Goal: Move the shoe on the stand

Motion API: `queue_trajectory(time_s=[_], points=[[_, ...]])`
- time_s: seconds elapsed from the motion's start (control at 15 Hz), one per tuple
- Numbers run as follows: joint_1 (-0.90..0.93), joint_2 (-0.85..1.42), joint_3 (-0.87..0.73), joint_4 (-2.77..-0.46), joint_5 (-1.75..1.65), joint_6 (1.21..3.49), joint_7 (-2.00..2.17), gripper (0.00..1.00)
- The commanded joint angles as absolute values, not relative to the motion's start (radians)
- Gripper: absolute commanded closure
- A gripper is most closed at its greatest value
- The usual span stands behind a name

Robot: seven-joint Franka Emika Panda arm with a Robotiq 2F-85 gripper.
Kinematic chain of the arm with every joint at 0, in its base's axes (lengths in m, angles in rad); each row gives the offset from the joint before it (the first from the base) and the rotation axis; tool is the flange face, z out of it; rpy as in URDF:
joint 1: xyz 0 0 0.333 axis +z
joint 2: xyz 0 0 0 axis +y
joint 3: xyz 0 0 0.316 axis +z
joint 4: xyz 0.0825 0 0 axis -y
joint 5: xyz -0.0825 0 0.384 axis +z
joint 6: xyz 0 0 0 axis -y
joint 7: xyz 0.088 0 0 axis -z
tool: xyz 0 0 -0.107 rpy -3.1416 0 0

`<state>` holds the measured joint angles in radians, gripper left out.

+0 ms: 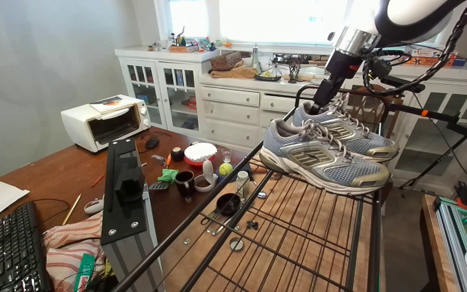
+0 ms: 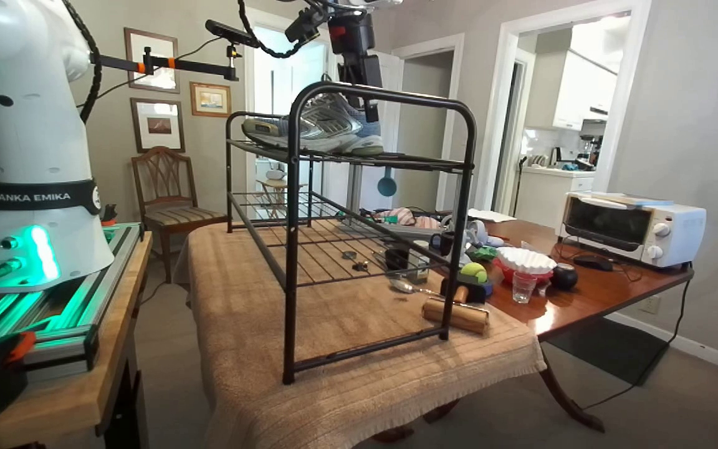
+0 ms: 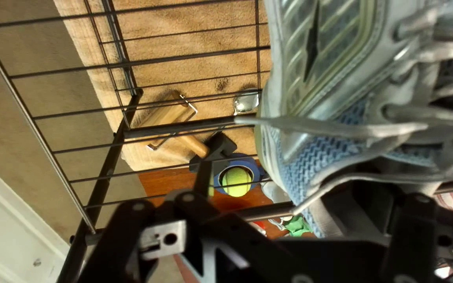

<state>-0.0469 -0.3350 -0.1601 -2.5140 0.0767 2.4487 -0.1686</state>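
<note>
A: You look to be at the grasp. Your gripper (image 3: 289,186) stands over the heel of the shoe (image 1: 343,130), jaws spread either side of the heel wall, clamping nothing.

B: Letting go could look the same, mind you. The shoe already sits sole down on the top grid of the stand (image 2: 291,262), just beside its twin shoe (image 1: 322,158).

A: True, you can't settle that from here. To take it, you need to close squarely on the heel wall, then lift without knocking the twin shoe. To leave it, draw straight up, clear of the collar.

B: Compare your views, too. In an exterior view you find the inner finger (image 1: 316,105) dipping into the shoe's mouth, but not its partner. In an exterior view you get the outer finger (image 2: 371,112) in front of the heel, plus the stand's feet on the tan cloth (image 2: 396,374) over the bench (image 2: 621,284), yet you can't make out the twin shoe.

A: Your wrist view makes plain what neither of those does: a gap between outer finger and shoe, and loose lace ends (image 3: 328,127), one trailing toward the space between your jaws. Take care you don't pinch it.
</note>
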Motion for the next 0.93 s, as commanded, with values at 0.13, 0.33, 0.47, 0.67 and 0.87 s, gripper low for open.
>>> queue_trajectory(time_s=[0.13, 0.33, 0.47, 0.67, 0.87], points=[[-0.056, -0.335, -0.147, -2.514, 0.064, 2.447, -0.174, 0.57], [-0.045, -0.346, -0.159, -2.499, 0.053, 2.407, -0.253, 0.79], [-0.033, -0.356, -0.171, -2.484, 0.054, 2.381, -0.343, 0.95], [-0.003, -0.359, -0.199, -2.452, 0.072, 2.325, -0.522, 1.00], [0.008, -0.341, -0.204, -2.407, 0.064, 2.267, -0.621, 0.98]])
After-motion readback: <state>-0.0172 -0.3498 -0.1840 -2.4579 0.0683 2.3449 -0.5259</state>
